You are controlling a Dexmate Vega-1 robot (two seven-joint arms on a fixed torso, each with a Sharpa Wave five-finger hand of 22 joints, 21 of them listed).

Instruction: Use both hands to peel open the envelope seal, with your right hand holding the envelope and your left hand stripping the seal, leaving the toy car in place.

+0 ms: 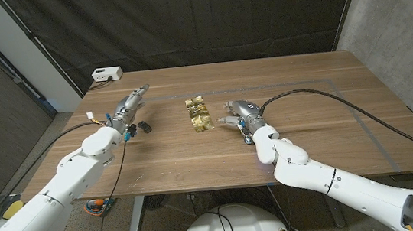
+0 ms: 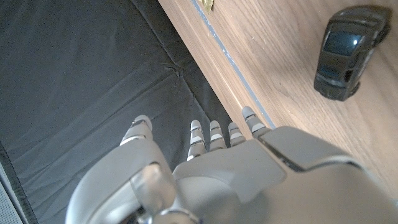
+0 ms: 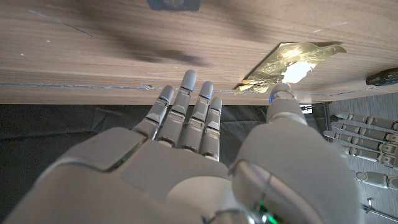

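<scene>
A: Where does the gold envelope (image 1: 199,115) lie?
B: Mid-tabletop, long axis running 12 to 6, at the right hand's (image 1: 239,114) 9 o'clock (nearer it).
A: The hands?
B: Both empty, fingers extended; the left hand (image 1: 128,109) hangs beside the toy car (image 1: 145,126).

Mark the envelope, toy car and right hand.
envelope (image 1: 199,115), head view, middle of the gold face
toy car (image 2: 347,51), left wrist view, dark roof
right hand (image 1: 240,113), head view, back of the hand

Wooden table (image 1: 195,151) before black curtain (image 1: 181,18)
</scene>
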